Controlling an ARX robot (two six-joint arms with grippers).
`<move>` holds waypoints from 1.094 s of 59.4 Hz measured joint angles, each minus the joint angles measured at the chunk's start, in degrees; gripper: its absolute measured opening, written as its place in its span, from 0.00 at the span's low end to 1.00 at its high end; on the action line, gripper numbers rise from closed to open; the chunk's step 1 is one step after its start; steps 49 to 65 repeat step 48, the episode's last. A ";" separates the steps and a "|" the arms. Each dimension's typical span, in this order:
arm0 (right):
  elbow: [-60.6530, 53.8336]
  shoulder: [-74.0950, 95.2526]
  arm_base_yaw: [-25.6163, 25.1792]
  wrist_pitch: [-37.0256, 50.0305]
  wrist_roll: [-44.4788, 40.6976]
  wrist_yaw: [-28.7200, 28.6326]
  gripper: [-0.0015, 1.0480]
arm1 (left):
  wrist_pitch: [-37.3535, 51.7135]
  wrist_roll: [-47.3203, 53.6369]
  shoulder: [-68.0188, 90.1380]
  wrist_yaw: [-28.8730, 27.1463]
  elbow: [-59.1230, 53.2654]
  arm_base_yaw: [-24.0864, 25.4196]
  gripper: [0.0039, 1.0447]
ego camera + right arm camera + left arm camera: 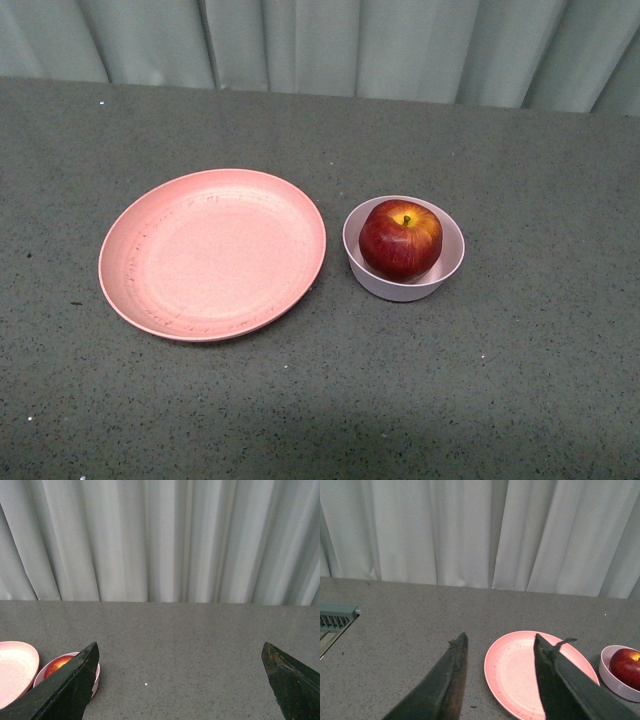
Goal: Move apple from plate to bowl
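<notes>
dark-red apple (400, 239) sits in the pale bowl (443, 271), just beside the bare plate (212, 254) mid-bench. left gripper (500, 647) gapes empty; right gripper (181, 652) is spread wide.

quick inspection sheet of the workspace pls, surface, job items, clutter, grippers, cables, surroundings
surface: grey speckled table, a few tiny specks on it
apple: dark-red apple sits inside the bowl, yellow stem patch facing up
bowl: small pale pink bowl to the right of the plate, a narrow gap between them
plate: salmon-pink plate lies flat with nothing on it
clutter: nothing seen on the table besides the job's things
grippers: left gripper open and holding nothing; right gripper wide open and holding nothing; both raised away from the dishes
cables: nothing seen
surroundings: pale pleated curtain behind the table; a teal slotted object at the table edge in the left wrist view
</notes>
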 joint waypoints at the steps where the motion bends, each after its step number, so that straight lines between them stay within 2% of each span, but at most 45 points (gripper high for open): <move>1: 0.00 0.00 0.00 0.00 0.00 0.00 0.91 | 0.00 0.00 0.00 0.00 0.00 0.00 0.41; 6: 0.00 0.00 0.00 0.00 0.00 0.00 0.91 | 0.00 0.00 0.00 0.00 0.00 0.00 0.55; 16: 0.00 0.00 0.00 0.00 0.00 0.00 0.91 | 0.00 0.02 0.00 0.00 0.00 0.00 0.94; 17: 0.00 0.00 0.00 0.00 0.00 0.00 0.91 | 0.00 0.07 0.00 0.00 0.00 0.00 0.96; 20: 0.00 0.00 0.00 0.00 0.00 -0.02 0.91 | 0.00 0.04 0.00 0.00 0.00 0.00 0.93; 65: 0.00 0.00 0.00 0.00 0.00 0.00 0.91 | 0.00 0.04 0.00 0.00 0.00 0.00 0.94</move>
